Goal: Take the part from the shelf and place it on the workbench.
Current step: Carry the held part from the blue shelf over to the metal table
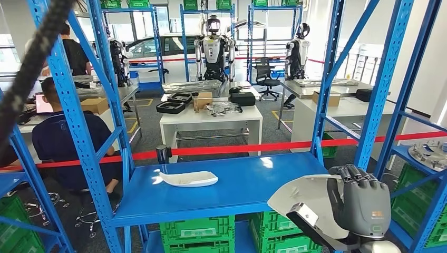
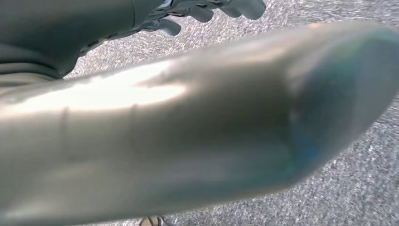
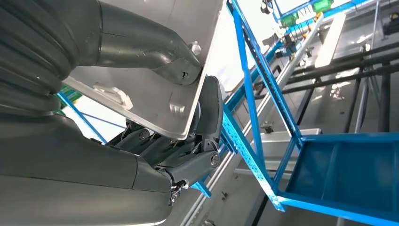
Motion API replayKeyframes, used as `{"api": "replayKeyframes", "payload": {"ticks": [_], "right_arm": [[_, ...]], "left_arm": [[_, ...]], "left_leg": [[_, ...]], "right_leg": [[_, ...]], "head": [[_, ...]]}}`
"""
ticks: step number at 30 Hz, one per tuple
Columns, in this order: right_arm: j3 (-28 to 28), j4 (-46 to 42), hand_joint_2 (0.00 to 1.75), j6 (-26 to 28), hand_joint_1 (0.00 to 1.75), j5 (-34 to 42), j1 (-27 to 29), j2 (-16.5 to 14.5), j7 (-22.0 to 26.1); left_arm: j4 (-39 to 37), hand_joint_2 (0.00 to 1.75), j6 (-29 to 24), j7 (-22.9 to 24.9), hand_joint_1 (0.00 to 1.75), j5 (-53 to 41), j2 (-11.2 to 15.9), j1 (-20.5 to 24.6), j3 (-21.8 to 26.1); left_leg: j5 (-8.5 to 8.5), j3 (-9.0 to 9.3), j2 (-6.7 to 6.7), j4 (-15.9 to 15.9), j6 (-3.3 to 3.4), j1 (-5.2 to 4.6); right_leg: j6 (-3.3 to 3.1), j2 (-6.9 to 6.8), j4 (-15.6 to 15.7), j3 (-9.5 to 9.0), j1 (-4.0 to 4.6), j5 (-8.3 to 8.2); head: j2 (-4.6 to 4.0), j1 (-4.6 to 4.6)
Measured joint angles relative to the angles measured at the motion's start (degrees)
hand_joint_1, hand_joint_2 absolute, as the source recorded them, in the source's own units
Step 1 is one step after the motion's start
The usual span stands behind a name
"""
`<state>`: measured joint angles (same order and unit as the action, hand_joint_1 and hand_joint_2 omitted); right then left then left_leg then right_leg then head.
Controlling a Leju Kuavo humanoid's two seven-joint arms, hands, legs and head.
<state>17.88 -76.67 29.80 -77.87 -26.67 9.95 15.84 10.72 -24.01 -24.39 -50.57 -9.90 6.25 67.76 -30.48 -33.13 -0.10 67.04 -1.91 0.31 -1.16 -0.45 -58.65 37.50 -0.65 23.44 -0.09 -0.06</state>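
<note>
My right hand (image 1: pixel 363 203) holds a flat silver metal part (image 1: pixel 308 203) at the lower right, in front of the blue shelf board (image 1: pixel 248 184) and off its right end. In the right wrist view the thumb (image 3: pixel 141 47) presses on one face of the part (image 3: pixel 155 94) and the dark fingers (image 3: pixel 207 117) wrap under its edge. A second, white curved part (image 1: pixel 190 179) lies on the shelf board, left of centre. My left hand (image 2: pixel 94 28) hangs over grey floor, its fingers (image 2: pixel 211 9) stretched out with nothing in them; a blurred silvery surface close to the camera hides much.
Blue rack uprights (image 1: pixel 379 89) stand close on both sides. Green crates (image 1: pixel 197 232) sit under the shelf. A red barrier tape (image 1: pixel 237 149) runs behind it. Beyond are a white table (image 1: pixel 211 120) with trays and boxes, seated and standing people (image 1: pixel 58 137), and other robots (image 1: pixel 213 47).
</note>
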Motion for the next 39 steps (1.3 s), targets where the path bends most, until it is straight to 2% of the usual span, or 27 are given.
{"api": "replayKeyframes", "payload": {"ticks": [1, 2, 3, 5, 6, 7, 8, 10, 11, 12, 13, 14, 15, 16, 17, 18, 19, 20, 23, 25, 26, 27, 28, 29, 30, 32, 39], "right_arm": [[0.0, 0.0, 1.75, -0.13, 1.4, -0.04, -0.06, -0.1, -0.16], [0.0, 0.01, 1.75, -0.21, 1.4, -0.08, -0.13, -0.2, -0.26], [0.0, 0.01, 1.75, -0.26, 1.4, -0.12, -0.21, -0.27, -0.34], [0.0, 0.03, 1.75, -0.36, 1.4, -0.15, -0.27, -0.33, -0.45], [0.0, 0.04, 1.75, -0.39, 1.4, -0.15, -0.26, -0.32, -0.46], [0.0, 0.06, 1.75, -0.43, 1.4, -0.14, -0.24, -0.31, -0.48], [-0.01, 0.08, 1.75, -0.44, 1.4, -0.13, -0.22, -0.3, -0.48], [-0.02, 0.09, 1.75, -0.52, 1.4, -0.1, 0.03, -0.27, -0.54], [-0.02, 0.09, 1.75, -0.58, 1.4, -0.08, 0.3, -0.26, -0.57], [-0.02, 0.09, 1.75, -0.64, 1.4, -0.05, 0.6, -0.25, -0.58], [-0.02, 0.09, 1.75, -0.69, 1.4, -0.03, 0.83, -0.25, -0.58], [-0.03, 0.09, 1.75, -0.72, 1.4, -0.01, 0.96, -0.25, -0.58], [-0.06, 0.09, 1.75, -0.73, 1.4, -0.01, 0.97, -0.25, -0.58], [-0.12, 0.08, 1.75, -0.76, 1.4, 0.0, 0.94, -0.25, -0.58], [-0.22, 0.08, 1.75, -0.81, 1.4, 0.02, 0.94, -0.26, -0.59], [-0.37, 0.08, 1.75, -0.88, 1.4, 0.03, 0.93, -0.26, -0.59], [-0.49, 0.08, 1.75, -0.96, 1.4, 0.04, 0.95, -0.27, -0.6], [-0.6, 0.09, 1.75, -1.04, 1.4, 0.04, 0.94, -0.27, -0.6], [-0.8, 0.09, 1.75, -1.21, 1.4, 0.04, 0.85, -0.27, -0.6], [-0.87, 0.09, 1.75, -1.44, 1.4, 0.11, 0.87, -0.27, -0.6], [-0.89, 0.09, 1.75, -1.61, 1.4, 0.17, 0.91, -0.28, -0.59], [-0.89, 0.11, 1.75, -1.79, 1.4, 0.26, 0.96, -0.28, -0.59], [-0.9, 0.14, 1.75, -1.93, 1.4, 0.36, 1.01, -0.28, -0.58], [-0.91, 0.19, 1.75, -2.04, 1.4, 0.45, 1.05, -0.28, -0.58], [-0.91, 0.23, 1.75, -2.11, 1.4, 0.57, 1.09, -0.28, -0.58], [-0.93, 0.28, 1.75, -2.25, 1.4, 0.9, 1.19, -0.28, -0.55], [-1.3, 0.28, 1.75, -3.03, 1.4, 2.18, 1.68, -0.28, -0.43]], "left_arm": [[0.01, 0.0, 0.01, -0.16, 0.0, 0.14, 0.01, 0.07, 0.0], [0.01, 0.0, 0.05, -0.26, 0.0, 0.23, 0.01, 0.13, 0.0], [0.0, 0.0, 0.1, -0.31, 0.0, 0.31, 0.01, 0.16, 0.01], [-0.02, 0.0, 0.19, -0.32, 0.0, 0.49, -0.04, 0.13, 0.03], [-0.02, 0.0, 0.2, -0.29, 0.0, 0.56, -0.07, 0.11, 0.06], [-0.01, 0.0, 0.21, -0.25, 0.0, 0.6, -0.08, 0.09, 0.11], [-0.01, 0.0, 0.21, -0.19, 0.0, 0.61, -0.1, 0.07, 0.18], [0.01, 0.0, 0.21, 0.03, 0.0, 0.61, -0.09, 0.06, 0.32], [0.0, 0.0, 0.21, 0.13, 0.0, 0.61, -0.1, 0.03, 0.37], [-0.01, 0.0, 0.21, 0.22, 0.0, 0.6, -0.12, 0.01, 0.43], [-0.02, 0.0, 0.21, 0.28, 0.0, 0.6, -0.15, -0.01, 0.5], [-0.03, 0.0, 0.21, 0.31, 0.0, 0.59, -0.19, -0.02, 0.59], [-0.03, 0.0, 0.21, 0.33, 0.0, 0.59, -0.22, 0.0, 0.69], [-0.02, 0.0, 0.21, 0.32, 0.0, 0.59, -0.25, 0.03, 0.77], [-0.02, 0.0, 0.21, 0.25, 0.0, 0.59, -0.26, 0.06, 0.83], [-0.01, 0.0, 0.33, 0.02, 0.0, 0.57, -0.26, 0.07, 0.85], [-0.01, 0.0, 0.6, -0.34, 0.0, 0.52, -0.27, 0.07, 0.86], [0.0, 0.0, 0.99, -0.79, 0.0, 0.46, -0.21, 0.07, 0.87], [0.02, 0.0, 2.36, -1.63, 0.0, 0.39, -0.07, 0.07, 0.87], [0.01, 0.0, 2.8, -1.73, 0.0, 0.41, -0.01, 0.05, 0.87], [0.02, 0.0, 2.89, -1.77, 0.0, 0.43, 0.05, 0.03, 0.87], [0.02, 0.0, 2.94, -1.82, 0.0, 0.44, 0.12, 0.0, 0.87], [0.02, 0.0, 3.0, -1.85, 0.0, 0.45, 0.17, -0.01, 0.87], [0.02, 0.0, 3.04, -1.89, 0.0, 0.45, 0.21, -0.01, 0.87], [0.01, 0.0, 3.1, -1.92, 0.0, 0.44, 0.22, -0.01, 0.87], [0.01, 0.0, 3.31, -2.03, 0.0, 0.4, 0.22, -0.03, 0.87], [0.01, 0.0, 3.86, -2.62, 0.0, 0.12, 0.23, -0.04, 0.87]], "left_leg": [[-0.11, 2.93, -0.04, -4.06, 0.31, -0.13], [-0.59, 4.85, -0.09, -7.13, 0.66, -0.27], [-1.13, 5.69, -0.15, -8.82, 1.03, -0.45], [-0.47, 5.14, -0.12, -9.31, 1.92, -0.52], [0.06, 4.69, 0.02, -9.4, 2.44, -0.44], [0.71, 4.17, 0.19, -9.53, 2.92, -0.31], [1.44, 3.54, 0.36, -9.62, 3.28, -0.19], [2.84, 1.98, 0.5, -9.49, 3.57, -0.19], [3.53, 1.06, 0.52, -9.35, 3.54, -0.2], [4.17, 0.06, 0.53, -9.15, 3.47, -0.19], [4.73, -0.91, 0.54, -8.91, 3.35, -0.17], [5.21, -1.81, 0.55, -8.61, 3.19, -0.15], [5.62, -2.56, 0.55, -8.27, 2.97, -0.15], [5.96, -3.15, 0.52, -7.94, 2.7, -0.2], [6.26, -3.49, 0.49, -7.74, 2.37, -0.26], [6.55, -3.67, 0.48, -7.68, 2.01, -0.3], [6.79, -3.78, 0.47, -7.79, 1.68, -0.35], [6.63, -3.9, 0.51, -7.99, 1.71, -0.37], [4.5, -4.26, 0.58, -8.29, 2.53, -0.53], [4.17, -4.35, 0.56, -8.46, 2.88, -0.59], [5.1, -4.37, 0.51, -8.68, 3.37, -0.59], [6.81, -4.41, 0.45, -8.96, 3.9, -0.59], [8.18, -4.43, 0.39, -9.27, 4.02, -0.55], [9.51, -4.46, 0.35, -9.55, 3.59, -0.49], [10.16, -4.52, 0.33, -9.76, 2.79, -0.41], [10.25, -4.62, 0.31, -9.98, 1.44, -0.28], [10.18, -4.85, 0.27, -10.02, 1.18, -0.25]], "right_leg": [[0.26, -0.02, -0.15, 0.46, 0.03, -0.48], [0.58, -0.07, -0.21, 0.68, 0.06, -0.95], [0.94, -0.12, -0.15, 0.77, 0.07, -1.44], [1.72, -0.14, 0.15, 0.84, 0.0, -2.23], [2.07, -0.06, -0.22, 1.16, -0.05, -1.59], [2.38, 0.04, -1.42, 1.7, -0.09, 0.13], [2.64, 0.13, -3.79, 2.5, -0.17, 2.84], [3.07, 0.21, -10.94, 4.24, -0.22, 8.49], [3.2, 0.23, -14.19, 4.65, -0.23, 9.68], [3.26, 0.25, -15.94, 4.31, -0.23, 9.42], [3.25, 0.26, -15.74, 3.02, -0.25, 8.15], [3.19, 0.26, -13.53, 0.75, -0.26, 6.58], [3.06, 0.27, -9.76, -2.13, -0.27, 6.01], [2.78, 0.3, -5.71, -4.96, -0.16, 6.25], [2.43, 0.36, -2.58, -6.91, -0.03, 6.92], [2.01, 0.4, -0.66, -7.9, 0.11, 7.78], [1.6, 0.45, 0.05, -8.07, 0.22, 7.94], [1.6, 0.44, 0.11, -7.81, 0.21, 7.82], [1.54, 0.37, 0.41, -7.42, 0.12, 7.16], [0.84, 0.35, 0.41, -7.06, 0.17, 6.5], [0.62, 0.36, 0.39, -6.9, 0.24, 6.22], [0.42, 0.37, 0.31, -6.73, 0.34, 6.03], [0.34, 0.38, 0.24, -6.52, 0.44, 5.86], [0.24, 0.39, 0.15, -6.31, 0.51, 5.75], [0.18, 0.39, 0.07, -6.08, 0.56, 5.67], [0.14, 0.36, 0.02, -5.8, 0.57, 5.6], [0.14, 0.31, 0.02, -5.61, 0.58, 5.59]], "head": [[0.01, -0.01], [0.01, 0.0], [0.01, 0.01], [0.01, 0.01], [0.01, 0.02], [0.01, 0.07], [0.01, 0.1], [0.01, 0.17], [0.01, 0.18], [0.01, 0.2], [0.01, 0.22], [0.01, 0.25], [0.01, 0.26], [0.01, 0.27], [0.01, 0.23], [0.01, 0.21], [0.01, 0.19], [0.01, 0.15], [0.01, 0.1], [0.01, 0.05], [0.01, 0.03], [0.01, 0.02], [0.01, 0.0], [0.01, -0.01], [0.01, -0.01], [0.01, -0.01], [0.01, -0.01]]}}
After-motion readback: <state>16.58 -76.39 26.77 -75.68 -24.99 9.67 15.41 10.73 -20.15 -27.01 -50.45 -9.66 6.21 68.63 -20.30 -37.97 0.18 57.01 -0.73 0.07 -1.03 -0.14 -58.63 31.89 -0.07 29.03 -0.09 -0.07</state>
